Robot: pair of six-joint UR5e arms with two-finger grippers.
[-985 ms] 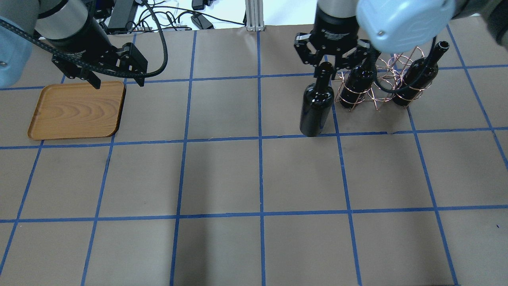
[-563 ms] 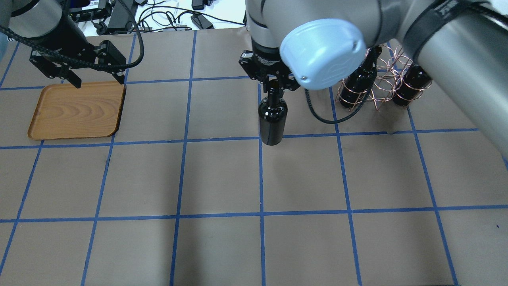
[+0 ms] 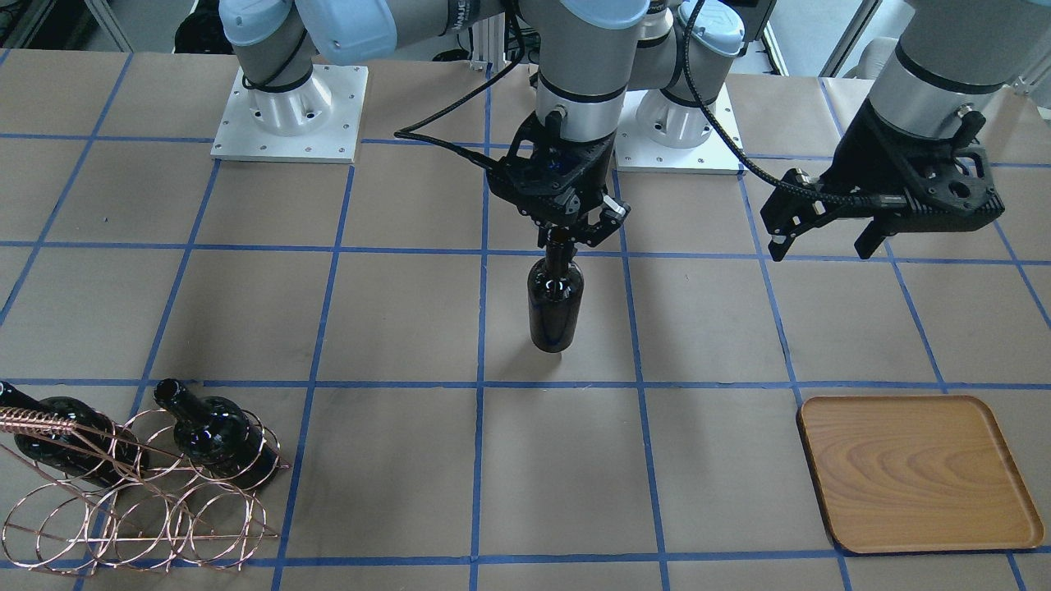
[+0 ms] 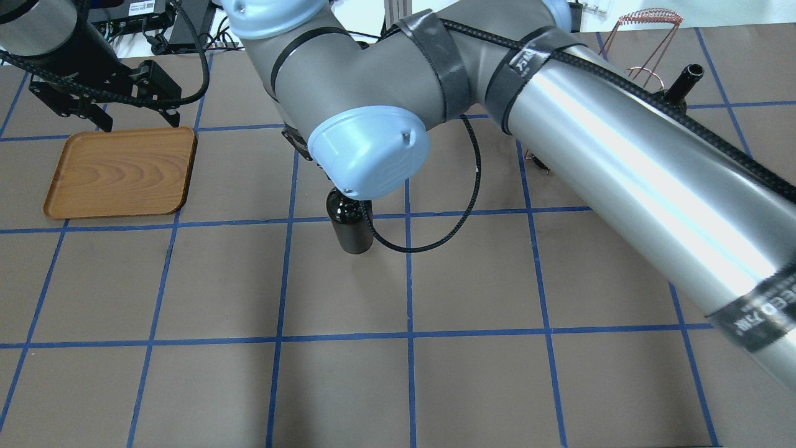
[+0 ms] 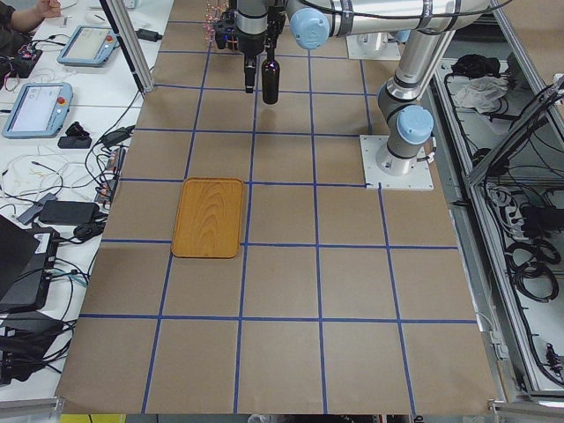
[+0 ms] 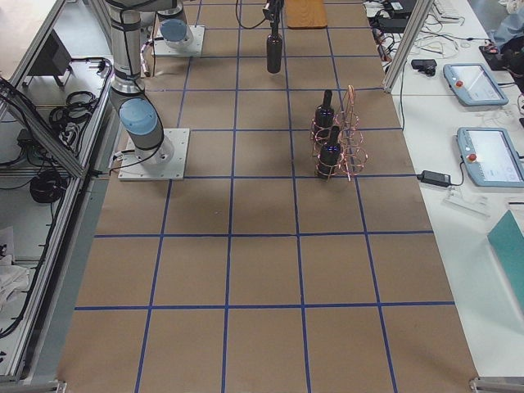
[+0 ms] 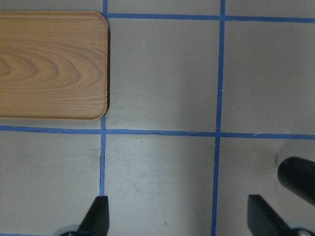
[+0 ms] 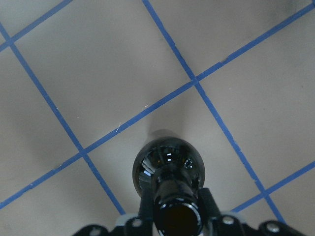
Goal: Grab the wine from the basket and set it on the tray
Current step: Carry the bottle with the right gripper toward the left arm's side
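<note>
Wine (image 3: 556,304) is upright, its neck clenched by right fingers (image 8: 206,204); left fingers (image 7: 97,214) spread.

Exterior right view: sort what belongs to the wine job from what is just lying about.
Job: glossy black glass wine bottle hanging from the shut right tool; copper wire basket holding two more black bottles; brown wooden tray.
Lying about: two grey screen pendants on the white side bench; small black adapter with its cable.
</note>
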